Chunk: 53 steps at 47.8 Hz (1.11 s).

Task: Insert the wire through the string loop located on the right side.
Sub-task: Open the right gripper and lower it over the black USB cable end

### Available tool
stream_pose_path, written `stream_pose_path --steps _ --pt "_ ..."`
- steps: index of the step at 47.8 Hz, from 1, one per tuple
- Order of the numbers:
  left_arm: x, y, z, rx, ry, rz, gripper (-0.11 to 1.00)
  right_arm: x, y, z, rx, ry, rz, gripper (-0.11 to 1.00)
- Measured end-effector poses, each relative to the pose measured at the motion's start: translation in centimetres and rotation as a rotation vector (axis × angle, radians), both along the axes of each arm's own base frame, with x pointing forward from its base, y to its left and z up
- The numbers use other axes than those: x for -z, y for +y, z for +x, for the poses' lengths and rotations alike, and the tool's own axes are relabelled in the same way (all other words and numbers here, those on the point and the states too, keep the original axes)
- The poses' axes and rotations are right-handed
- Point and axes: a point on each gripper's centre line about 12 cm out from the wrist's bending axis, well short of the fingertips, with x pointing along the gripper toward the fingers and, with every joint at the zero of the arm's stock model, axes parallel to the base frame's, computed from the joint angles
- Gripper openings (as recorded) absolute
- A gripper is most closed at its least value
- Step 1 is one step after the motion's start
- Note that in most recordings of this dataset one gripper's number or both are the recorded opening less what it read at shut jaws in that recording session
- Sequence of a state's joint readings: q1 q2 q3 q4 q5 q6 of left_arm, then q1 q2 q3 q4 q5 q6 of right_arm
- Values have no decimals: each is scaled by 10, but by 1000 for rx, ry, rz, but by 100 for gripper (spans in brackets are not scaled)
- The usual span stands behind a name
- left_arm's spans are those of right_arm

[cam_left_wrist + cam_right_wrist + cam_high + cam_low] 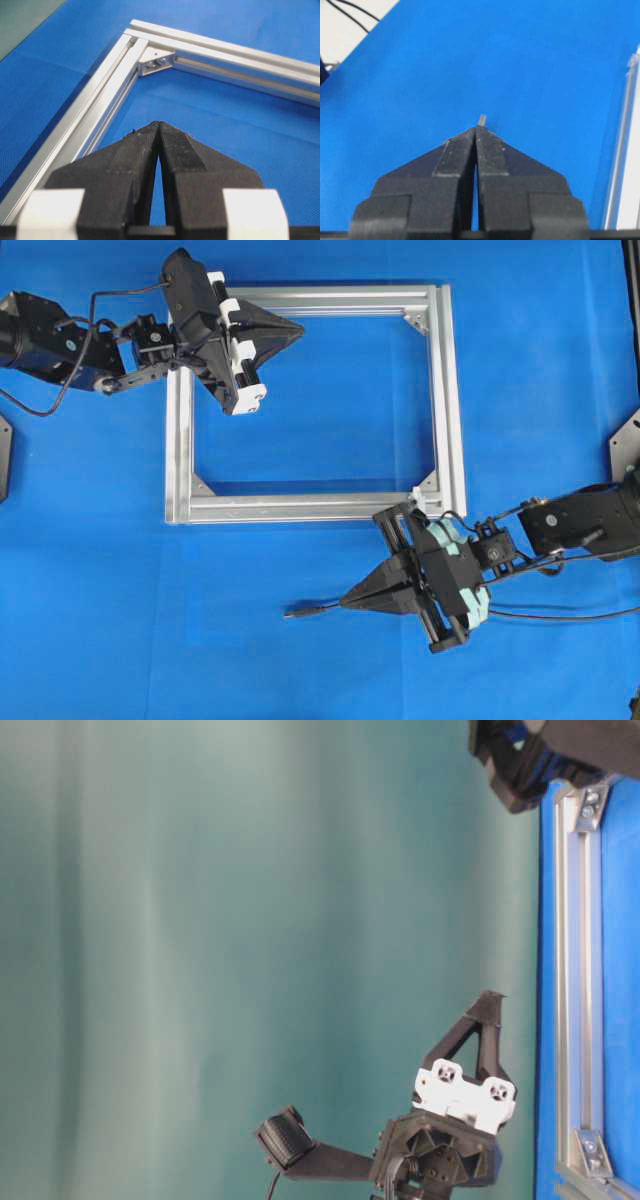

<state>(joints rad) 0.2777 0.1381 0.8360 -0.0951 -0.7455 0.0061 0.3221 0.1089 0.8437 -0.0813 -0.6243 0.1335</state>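
A rectangular silver frame lay flat on the blue desk. The left gripper was poised over the frame's upper left part, its tips reaching inward over the top bar. In the left wrist view its jaws were seen pressed together at the tips, with nothing between them, and a corner bracket lay ahead.

The right gripper was held below the frame, off its lower right corner, pointing left. Its jaws were closed on the wire: in the overhead view the plug tip stuck out just left of the fingertips, and in the right wrist view a short grey stub showed beyond the closed tips. A thin black cable was seen trailing to the right behind the gripper; whether it was the same wire could not be told.

A small white piece, taken for the loop, sat at the frame's lower right corner, just above the right gripper's body. Wire and loop were apart.
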Motion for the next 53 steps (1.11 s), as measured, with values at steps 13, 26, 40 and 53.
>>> stream_pose_path --steps 13,26,40,53 --pt "3 -1 -2 3 19 -5 0 0 0 0 34 12 31 71" --pt "3 -1 -2 3 19 -5 0 0 2 0 40 15 39 83" --pt "3 -1 -2 4 20 -4 0 9 2 -1 76 48 62 83" --pt "3 -1 -2 4 18 -4 0 45 10 -2 119 147 67 82"
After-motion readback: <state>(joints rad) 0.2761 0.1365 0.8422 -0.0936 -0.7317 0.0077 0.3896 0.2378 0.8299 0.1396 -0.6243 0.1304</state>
